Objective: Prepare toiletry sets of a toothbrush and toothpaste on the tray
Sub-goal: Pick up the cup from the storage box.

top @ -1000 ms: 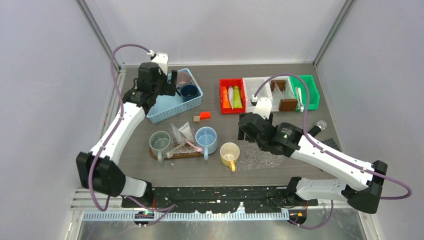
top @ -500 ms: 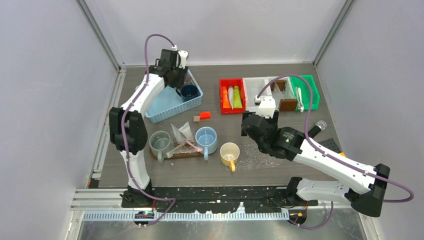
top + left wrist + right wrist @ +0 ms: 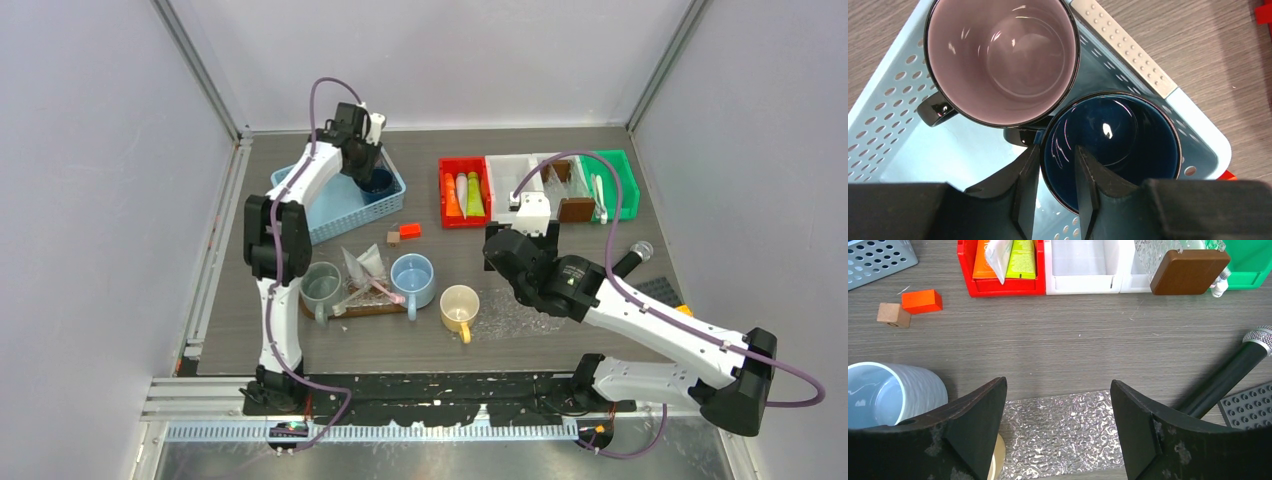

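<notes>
My left gripper (image 3: 1055,150) reaches down into the blue basket (image 3: 330,215), part open around the wall of the navy mug (image 3: 1128,135), one finger outside the rim and one inside. A mauve mug (image 3: 1000,55) stands beside it. On the brown tray (image 3: 352,309) stand a grey-green mug (image 3: 320,283) and a light blue mug (image 3: 412,278), with a pink toothbrush (image 3: 383,290) in clear wrapping between them. Toothpaste tubes (image 3: 1021,260) lie in the red bin (image 3: 465,219). My right gripper (image 3: 1058,385) hangs open and empty over a bubble-wrap sheet (image 3: 1063,430), next to the cream mug (image 3: 459,303).
White and green bins (image 3: 625,190) hold a brown-lidded clear box (image 3: 1188,271) and a white toothbrush (image 3: 598,195). An orange block (image 3: 922,300) and a brown block (image 3: 894,315) lie mid-table. A microphone (image 3: 1228,375) and a grey studded plate (image 3: 1248,405) lie at the right.
The left arm swung from the basket's left side over it and down inside, and its jaws narrowed around the navy mug's rim. The right gripper shifted slightly and opened wider.
</notes>
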Motion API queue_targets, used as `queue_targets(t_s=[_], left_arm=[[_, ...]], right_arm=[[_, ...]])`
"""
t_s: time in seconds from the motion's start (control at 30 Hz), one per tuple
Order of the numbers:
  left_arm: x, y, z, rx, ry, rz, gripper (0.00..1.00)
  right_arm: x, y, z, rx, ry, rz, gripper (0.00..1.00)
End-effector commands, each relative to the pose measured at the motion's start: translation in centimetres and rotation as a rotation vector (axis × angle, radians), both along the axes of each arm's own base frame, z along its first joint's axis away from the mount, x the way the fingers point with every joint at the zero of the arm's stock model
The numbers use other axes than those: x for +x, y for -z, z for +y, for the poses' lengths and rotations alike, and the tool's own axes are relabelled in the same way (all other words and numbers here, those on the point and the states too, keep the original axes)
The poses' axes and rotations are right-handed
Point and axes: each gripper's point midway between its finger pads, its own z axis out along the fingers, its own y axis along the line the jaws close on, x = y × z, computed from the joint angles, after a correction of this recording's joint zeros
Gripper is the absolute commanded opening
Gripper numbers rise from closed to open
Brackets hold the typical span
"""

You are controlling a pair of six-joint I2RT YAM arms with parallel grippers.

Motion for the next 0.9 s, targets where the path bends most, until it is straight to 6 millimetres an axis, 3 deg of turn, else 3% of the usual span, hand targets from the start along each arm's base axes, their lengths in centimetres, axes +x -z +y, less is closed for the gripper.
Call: queue_targets(t_s=[0.0, 0.23, 0.33, 0.47, 0.7, 0.87], left_arm=[[1.2, 0.0, -0.5, -0.008, 0.028, -0.014, 0.33], [0.4, 1.9, -1.2, -0.028, 0.065, 0.052, 0.33], [-0.3, 1.9, -1.4, -0.04, 0.077, 0.077, 0.17], [-1.0, -0.1, -0.6, -0.025, 0.033, 0.067, 0.0], [-1.8, -4.4, 2.6, 0.047, -0.136, -0.038, 0.0], [-3.4, -4.5, 3.8, 0.054, -0.211, -0.003, 0.0]], right_arm=[[0.7, -0.8, -0.3, 0.019, 0.032, -0.044, 0.82], [0.7, -0.4, -0.6, 0.017, 0.04, -0.035, 0.82], [0.8, -0.2, -0.7, 0.016, 0.04, -0.031, 0.82], [0.8, -0.2, -0.7, 0.018, 0.039, -0.029, 0.82], [0.8, 0.0, -0.8, 0.022, 0.038, -0.027, 0.82], [0.7, 0.0, -0.7, 0.029, 0.034, -0.025, 0.82]])
